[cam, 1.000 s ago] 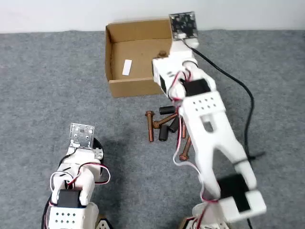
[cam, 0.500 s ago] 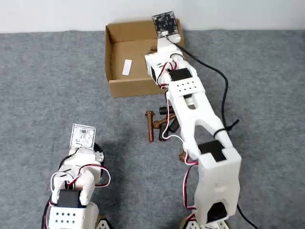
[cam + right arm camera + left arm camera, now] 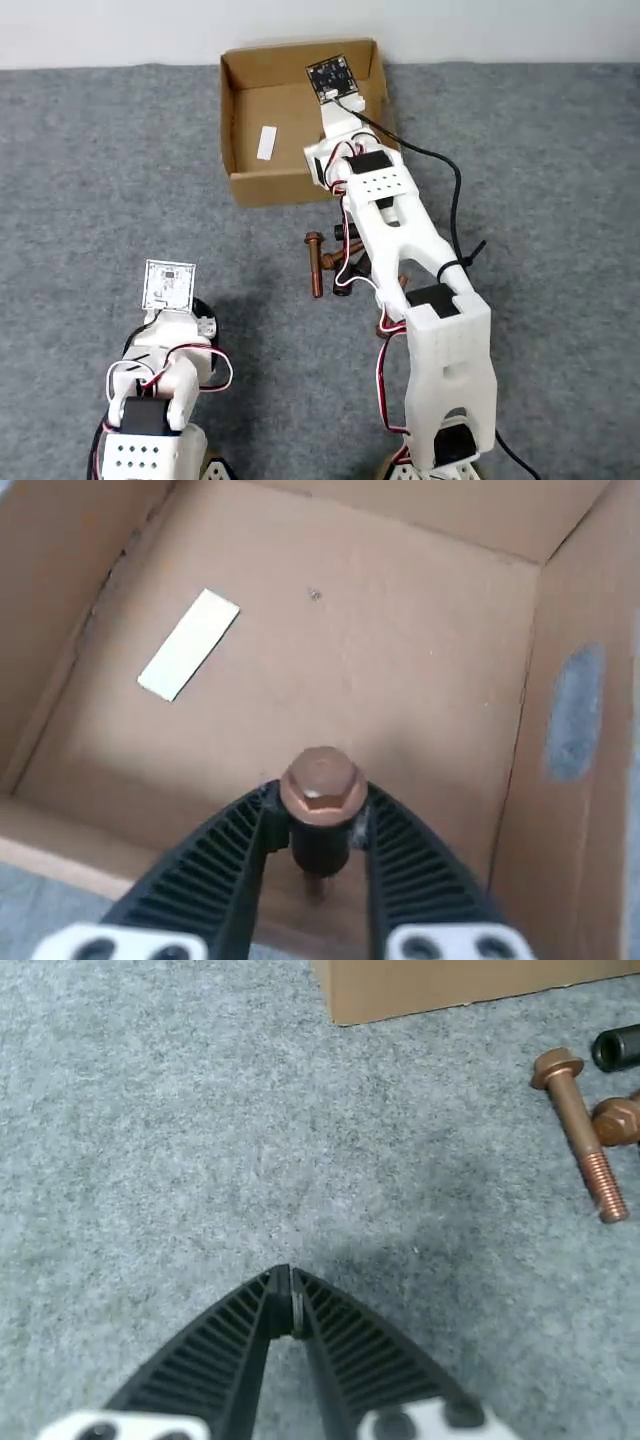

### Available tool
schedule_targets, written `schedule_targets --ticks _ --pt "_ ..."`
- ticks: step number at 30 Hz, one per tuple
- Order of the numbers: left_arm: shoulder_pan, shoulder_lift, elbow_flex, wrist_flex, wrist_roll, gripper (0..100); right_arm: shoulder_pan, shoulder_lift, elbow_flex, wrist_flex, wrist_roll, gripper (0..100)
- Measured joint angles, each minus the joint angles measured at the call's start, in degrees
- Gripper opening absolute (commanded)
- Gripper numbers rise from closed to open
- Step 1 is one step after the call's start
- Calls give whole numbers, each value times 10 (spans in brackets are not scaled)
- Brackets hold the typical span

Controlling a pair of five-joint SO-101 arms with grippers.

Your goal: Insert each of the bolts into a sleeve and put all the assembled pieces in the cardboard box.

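My right gripper (image 3: 320,794) is opening to let go of an assembled piece (image 3: 321,778), a copper bolt in a black sleeve, upright over the floor of the cardboard box (image 3: 420,650). In the high view the right arm (image 3: 385,215) stretches over the box's (image 3: 232,110) near wall. A copper bolt (image 3: 315,262) lies loose on the carpet in front of the box, with more bolts and black sleeves (image 3: 343,281) partly hidden under the arm. My left gripper (image 3: 284,1282) is shut on nothing over bare carpet, with a bolt (image 3: 580,1130) and a sleeve (image 3: 617,1048) off to one side.
A white label (image 3: 266,141) lies flat on the box floor (image 3: 188,643). Grey carpet (image 3: 120,190) covers the table. The left arm (image 3: 165,370) sits folded at the near left. A black cable (image 3: 445,170) trails from the right wrist.
The right arm has come down with the assembled piece over the inside of the box. The left arm has stayed put.
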Motion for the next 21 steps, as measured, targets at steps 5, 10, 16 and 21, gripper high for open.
schedule_targets --ticks 5,10,16,21 --pt "0 0 0 0 4 6 0 0 -43 47 0 125" --pt "0 0 0 0 5 6 0 -16 -76 120 0 9" --pt "0 0 0 0 5 6 -1 -84 -81 223 -6 8" --pt "0 0 0 0 5 6 -1 -120 -81 335 -44 9"
